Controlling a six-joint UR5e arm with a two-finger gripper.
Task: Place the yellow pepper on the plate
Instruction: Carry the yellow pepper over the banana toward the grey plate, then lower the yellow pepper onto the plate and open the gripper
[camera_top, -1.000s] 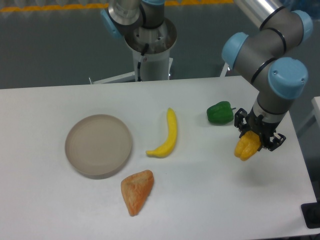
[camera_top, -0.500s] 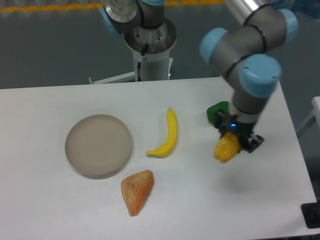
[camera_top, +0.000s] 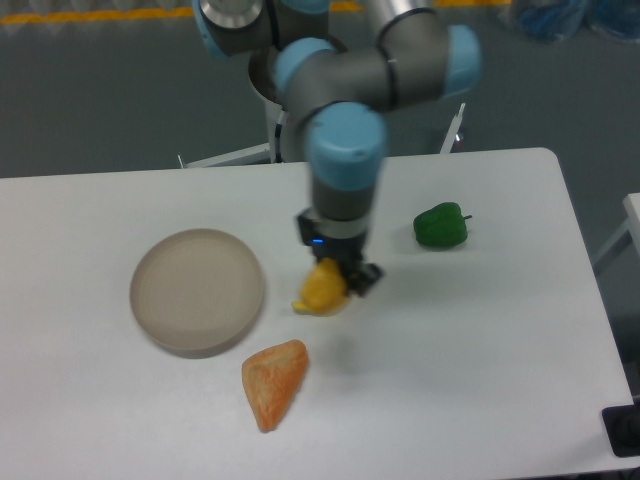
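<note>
**Pepper carried halfway to the plate**

In the last second I have swung left from the table's right side, past the green pepper (camera_top: 440, 225). My gripper (camera_top: 333, 283) is clamped on the yellow pepper (camera_top: 322, 287), held in the air in front of the banana (camera_top: 318, 306). The plate (camera_top: 197, 291) lies further left. The yellow pepper's long axis hangs tilted, its lower end down-left.

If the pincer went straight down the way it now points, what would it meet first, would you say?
Most likely the bare table just in front of the banana: the pincer points down holding the yellow pepper, and the banana's lower end shows just behind it. The pepper would touch first, though the height above it is unclear.
</note>
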